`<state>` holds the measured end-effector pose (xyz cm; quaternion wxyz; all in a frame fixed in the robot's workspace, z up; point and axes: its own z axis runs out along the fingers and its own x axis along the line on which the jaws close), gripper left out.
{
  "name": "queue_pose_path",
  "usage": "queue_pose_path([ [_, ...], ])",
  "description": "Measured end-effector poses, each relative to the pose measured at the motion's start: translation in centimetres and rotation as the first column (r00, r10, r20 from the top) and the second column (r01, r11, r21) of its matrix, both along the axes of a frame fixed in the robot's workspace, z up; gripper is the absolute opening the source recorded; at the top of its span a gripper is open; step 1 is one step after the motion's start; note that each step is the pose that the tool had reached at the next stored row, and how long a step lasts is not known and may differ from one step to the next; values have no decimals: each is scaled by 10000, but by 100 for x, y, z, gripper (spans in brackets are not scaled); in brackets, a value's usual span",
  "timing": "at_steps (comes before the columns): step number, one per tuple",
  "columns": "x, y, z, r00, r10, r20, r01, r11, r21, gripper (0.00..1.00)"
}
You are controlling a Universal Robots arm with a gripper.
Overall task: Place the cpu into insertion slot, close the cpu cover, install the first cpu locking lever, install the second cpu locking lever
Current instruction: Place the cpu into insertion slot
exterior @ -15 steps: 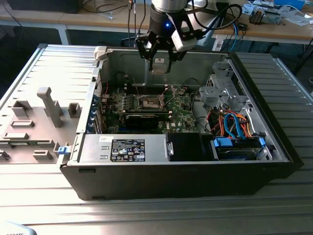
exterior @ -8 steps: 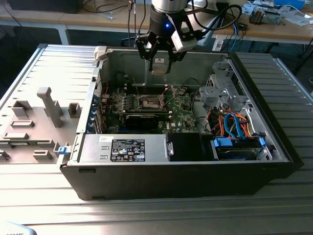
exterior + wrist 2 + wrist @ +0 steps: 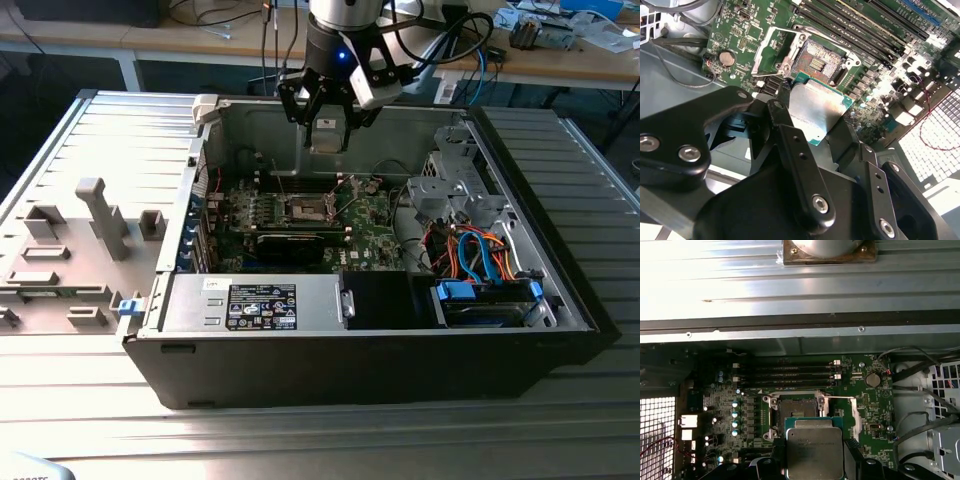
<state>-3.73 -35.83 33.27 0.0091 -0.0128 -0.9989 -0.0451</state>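
Note:
My gripper [image 3: 327, 128] hangs inside the open computer case, above the motherboard [image 3: 300, 225], and is shut on the cpu [image 3: 817, 112]. The cpu is a small square chip with a dull silver top and green edge, also visible in the first wrist view, cpu [image 3: 814, 452]. One black finger [image 3: 781, 112] presses each side of it. The insertion slot [image 3: 816, 61] lies open just beyond the chip's edge, its contact field bare; the same slot [image 3: 796, 412] sits directly past the chip. The cpu cover [image 3: 767, 50] is a silvery frame swung back beside the slot. The chip is apart from the board.
A long black-labelled power supply box [image 3: 255, 303] lies along the case's near wall. Blue and orange cables [image 3: 470, 250] and a drive bay [image 3: 485, 300] fill the exterior view's right. Memory slots [image 3: 790, 375] run behind the socket. A grey fixture [image 3: 100, 215] stands outside at the left.

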Motion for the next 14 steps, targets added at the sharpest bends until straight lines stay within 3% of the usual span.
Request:
queue_pose_path([
  [14,0,0,-23,10000,0,0,0,10000,0,55],
])
